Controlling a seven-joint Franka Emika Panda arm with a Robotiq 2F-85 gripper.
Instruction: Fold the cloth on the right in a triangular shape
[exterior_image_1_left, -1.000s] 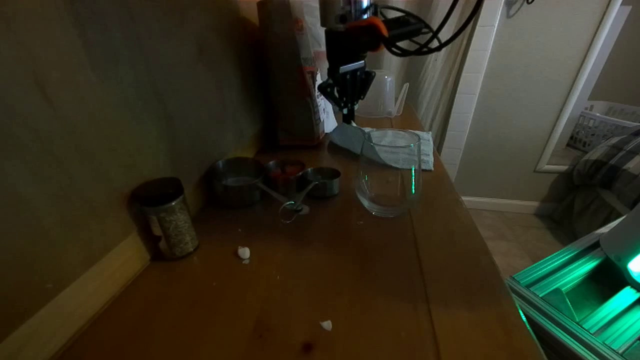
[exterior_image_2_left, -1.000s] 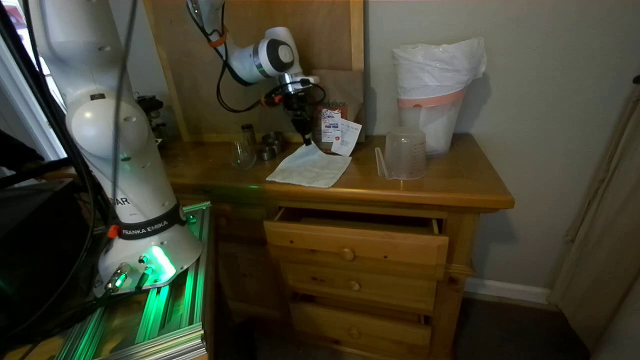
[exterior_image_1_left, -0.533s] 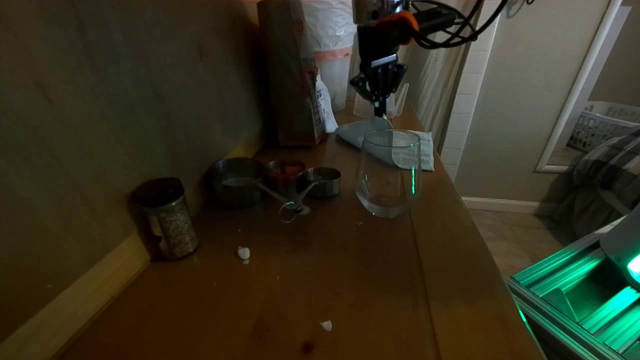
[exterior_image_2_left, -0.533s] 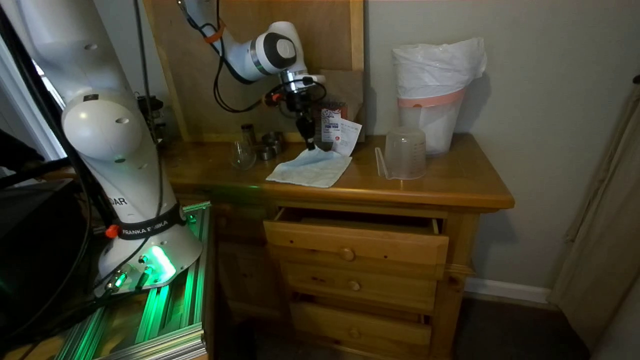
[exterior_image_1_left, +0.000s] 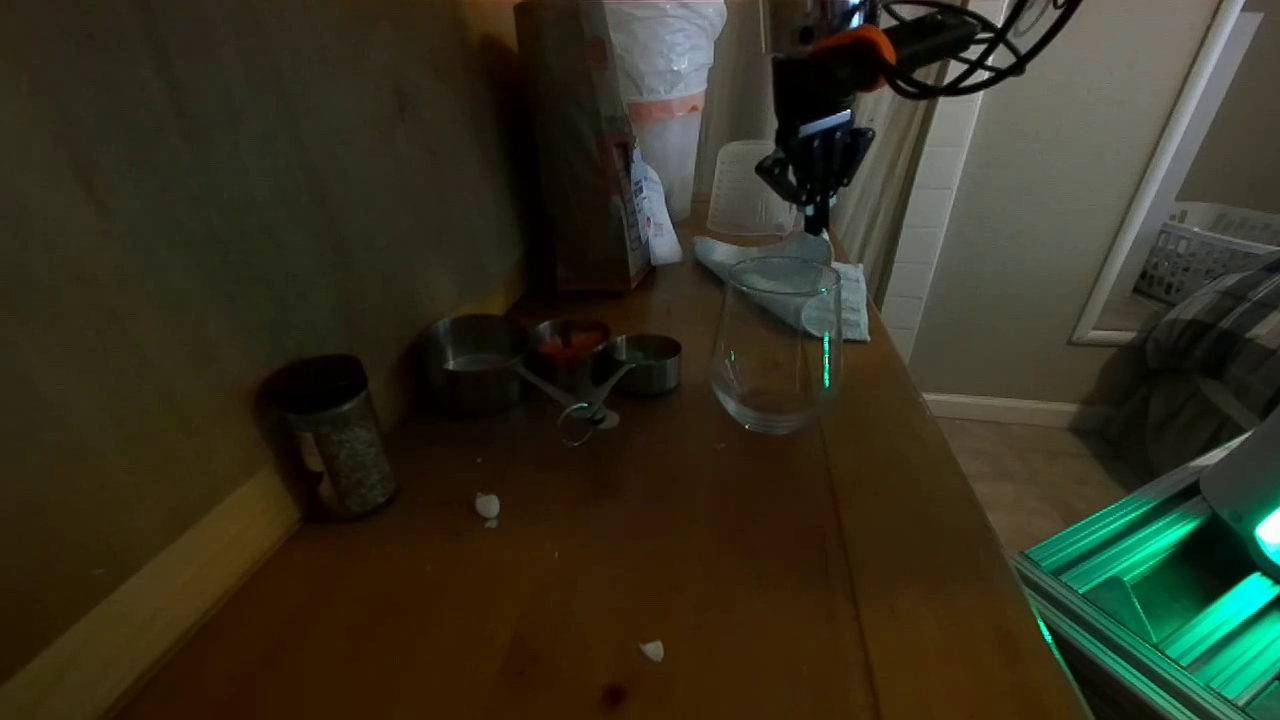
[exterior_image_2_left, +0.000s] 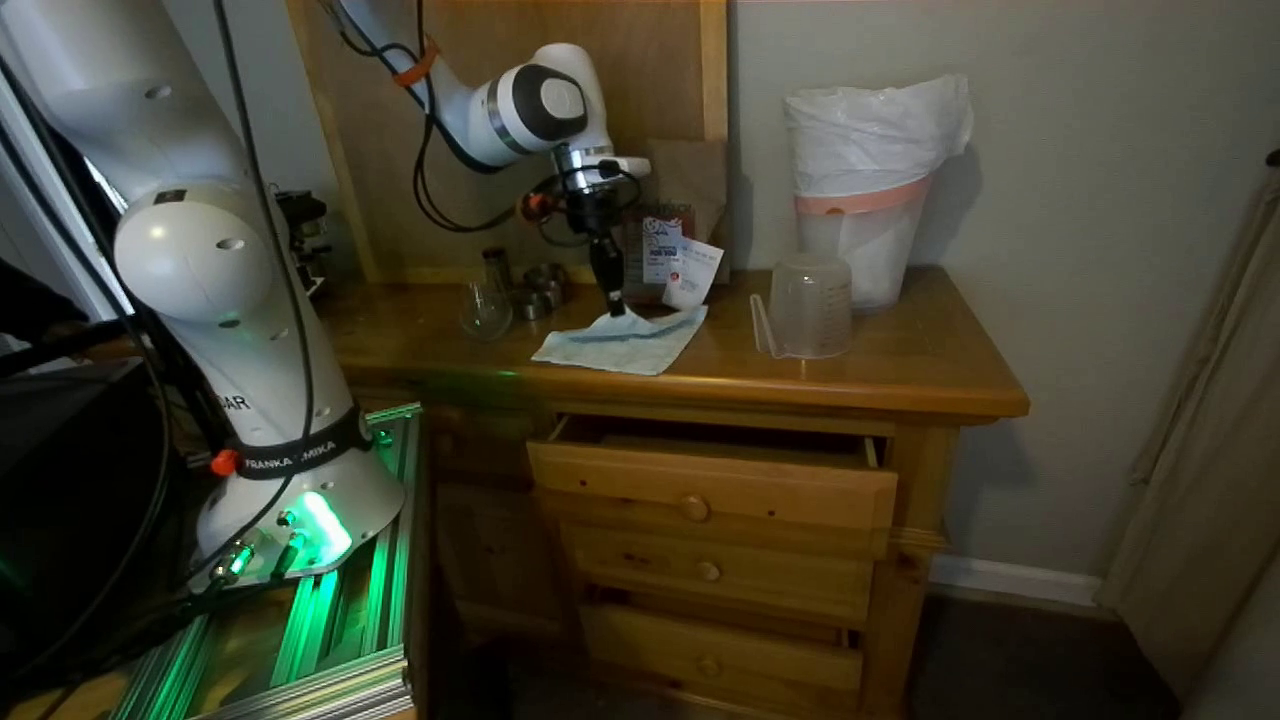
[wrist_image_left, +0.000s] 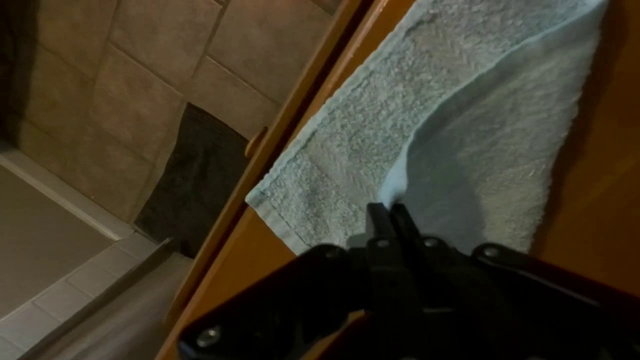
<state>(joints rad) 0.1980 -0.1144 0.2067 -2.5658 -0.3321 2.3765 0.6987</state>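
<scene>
Your tool (wrist_image_left: 389, 206) is narrow, pinching a bit of hem on the cloth (wrist_image_left: 345, 150); corner or edge, you can't tell. Cloth lies on the wooden surface (exterior_image_2_left: 930, 370) directly below the tool, fanned out from your pinch. Wrist view: a curved hem runs from the tool toward top right. Left of that line, nubbly weave faces up, one corner close to the rim of the surface; right of it, a smoother flap, bent back, in shadow next to the tool. Both exterior views show you the tool pointing down, tip at the cloth.

In an exterior view, a glass (exterior_image_1_left: 775, 385) stands on the camera side of your tool, some of the cloth showing through it. Metal measuring cups (exterior_image_1_left: 570, 368) and a dark-lidded jar (exterior_image_1_left: 345, 455) sit farther out that way, jar farthest.

In an exterior view, right of the tool and behind it: brown paper bag (exterior_image_2_left: 710, 185) with paper slips (exterior_image_2_left: 693, 275) at its front. Clear plastic jug (exterior_image_2_left: 815, 310) well to your tool's right, apart from the cloth. Farther right and back, a bin (exterior_image_2_left: 855, 245) with a white liner (exterior_image_2_left: 880, 140).
</scene>
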